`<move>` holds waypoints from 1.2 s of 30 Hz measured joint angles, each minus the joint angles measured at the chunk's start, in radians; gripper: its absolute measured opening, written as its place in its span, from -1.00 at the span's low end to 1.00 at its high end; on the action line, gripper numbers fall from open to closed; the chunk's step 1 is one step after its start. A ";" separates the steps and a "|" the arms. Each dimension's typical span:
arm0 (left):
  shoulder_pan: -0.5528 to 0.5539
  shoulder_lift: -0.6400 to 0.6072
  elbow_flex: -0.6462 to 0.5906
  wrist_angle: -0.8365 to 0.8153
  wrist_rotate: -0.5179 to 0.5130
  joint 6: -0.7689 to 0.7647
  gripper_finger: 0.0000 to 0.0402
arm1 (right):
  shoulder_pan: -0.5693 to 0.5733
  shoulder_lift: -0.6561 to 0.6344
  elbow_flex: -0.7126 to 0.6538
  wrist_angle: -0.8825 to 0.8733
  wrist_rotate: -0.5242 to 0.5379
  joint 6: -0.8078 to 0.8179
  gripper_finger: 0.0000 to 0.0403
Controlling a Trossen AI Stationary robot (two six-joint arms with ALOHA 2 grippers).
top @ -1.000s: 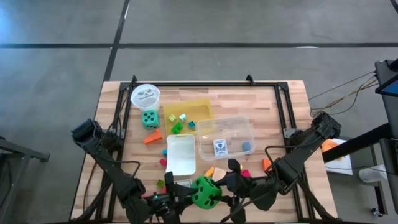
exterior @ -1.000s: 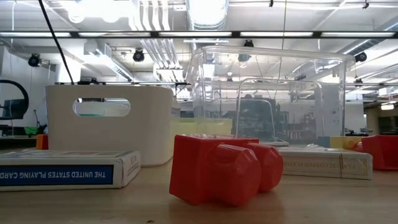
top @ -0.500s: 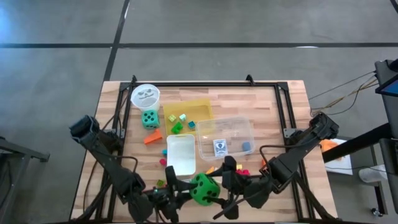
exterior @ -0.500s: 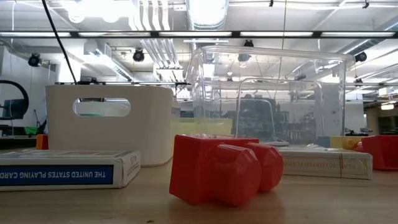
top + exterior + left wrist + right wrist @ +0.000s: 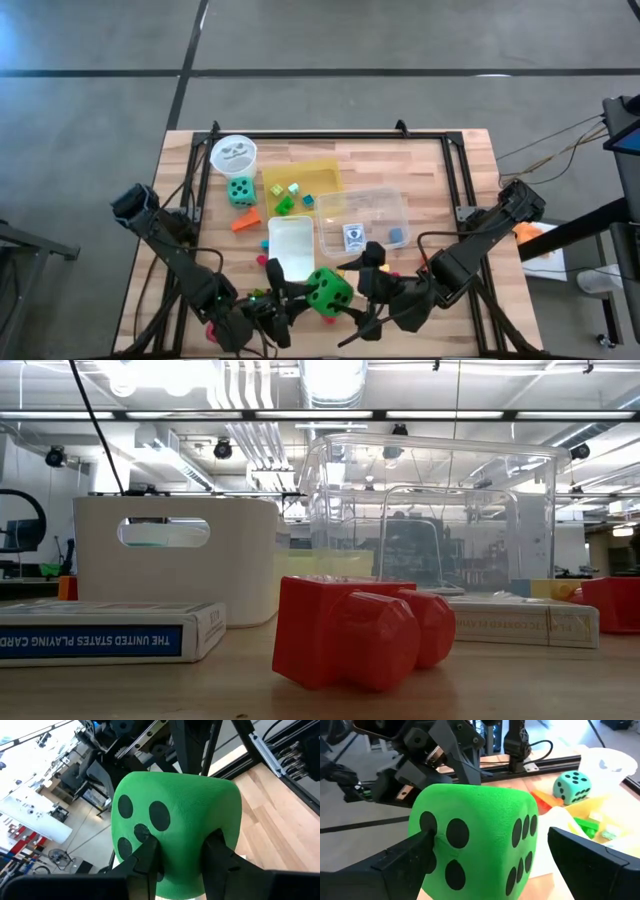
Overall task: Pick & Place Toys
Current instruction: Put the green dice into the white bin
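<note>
A: Where is the green die [image 5: 329,291] sitting, and what is changing against the earlier frames?

B: Lower centre of the high view, near the table's [image 5: 440,170] front edge. It is lying a little higher in the picture than a second ago, closer to the white bin [image 5: 290,248]. The left gripper [image 5: 178,859] is pinching it; in the left wrist view both dark fingers [image 5: 146,857] are pressing into its dotted face. The right gripper [image 5: 490,857] is standing spread wide now, fingers either side of the die without squeezing; a second ago it was much narrower.

A: Containers?

B: The yellow tray [image 5: 301,176] is holding small green and yellow blocks [image 5: 285,204]. The clear box [image 5: 362,222] is holding a card pack [image 5: 353,237] and a blue block [image 5: 397,237]. The white bin looks empty. The white cup [image 5: 233,153] is standing at upper left, the teal die [image 5: 240,190] just below it.

A: Arm poses?

B: Both arms are reaching inward from the lower corners, meeting at the die: left from the lower left, right from the lower right.
</note>
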 joint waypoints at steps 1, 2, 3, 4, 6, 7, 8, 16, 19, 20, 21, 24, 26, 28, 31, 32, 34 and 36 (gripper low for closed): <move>-0.001 -0.002 0.000 -0.008 0.001 -0.009 -0.53 | 0.000 0.000 0.000 -0.002 0.001 0.000 0.89; -0.001 -0.003 0.000 -0.017 0.001 -0.017 -0.54 | 0.000 0.000 0.000 -0.005 0.004 -0.002 0.89; -0.002 -0.005 0.000 -0.027 0.001 -0.025 -0.54 | 0.000 -0.001 0.000 -0.012 0.004 -0.002 0.89; -0.003 -0.007 0.000 -0.036 0.002 -0.035 -0.54 | 0.000 -0.003 0.000 -0.022 0.006 -0.002 0.89; -0.003 -0.012 0.000 -0.057 0.002 -0.057 -0.55 | 0.000 -0.005 0.000 -0.047 0.017 -0.001 0.89; -0.003 -0.016 0.000 -0.066 0.002 -0.068 -0.55 | 0.000 -0.008 -0.001 -0.056 0.022 -0.001 0.89; -0.003 -0.020 0.000 -0.074 0.002 -0.080 -0.55 | -0.001 -0.009 -0.001 -0.063 0.024 -0.001 0.89; -0.007 -0.052 0.001 -0.182 0.006 -0.190 -0.61 | -0.003 -0.012 -0.003 -0.128 0.031 0.025 0.89; -0.009 -0.058 0.002 -0.227 0.005 -0.220 -0.63 | -0.003 -0.016 -0.003 -0.186 0.045 0.060 0.89; -0.010 -0.059 0.002 -0.243 0.004 -0.234 -0.63 | -0.003 -0.020 -0.004 -0.213 0.048 0.076 0.89; -0.010 -0.063 0.002 -0.264 0.002 -0.249 -0.63 | -0.003 -0.025 -0.004 -0.241 0.049 0.097 0.89; -0.011 -0.078 0.002 -0.342 -0.010 -0.316 -0.63 | -0.003 -0.038 -0.004 -0.304 0.049 0.158 0.89; -0.011 -0.094 0.002 -0.406 -0.022 -0.379 -0.63 | -0.003 -0.045 -0.004 -0.343 0.048 0.185 0.89; -0.010 -0.115 0.002 -0.490 -0.024 -0.451 -0.63 | -0.002 -0.054 -0.004 -0.383 0.048 0.219 0.89; -0.007 -0.142 0.002 -0.625 -0.026 -0.588 -0.63 | 0.007 -0.071 -0.004 -0.463 0.045 0.292 0.89; -0.003 -0.150 0.002 -0.671 -0.026 -0.637 -0.63 | 0.008 -0.076 -0.003 -0.492 0.044 0.321 0.89; 0.011 -0.159 0.002 -0.751 -0.028 -0.729 -0.63 | 0.020 -0.085 -0.003 -0.555 0.040 0.382 0.89; 0.033 -0.161 0.002 -0.817 -0.027 -0.799 -0.66 | 0.031 -0.090 -0.003 -0.619 0.037 0.437 0.89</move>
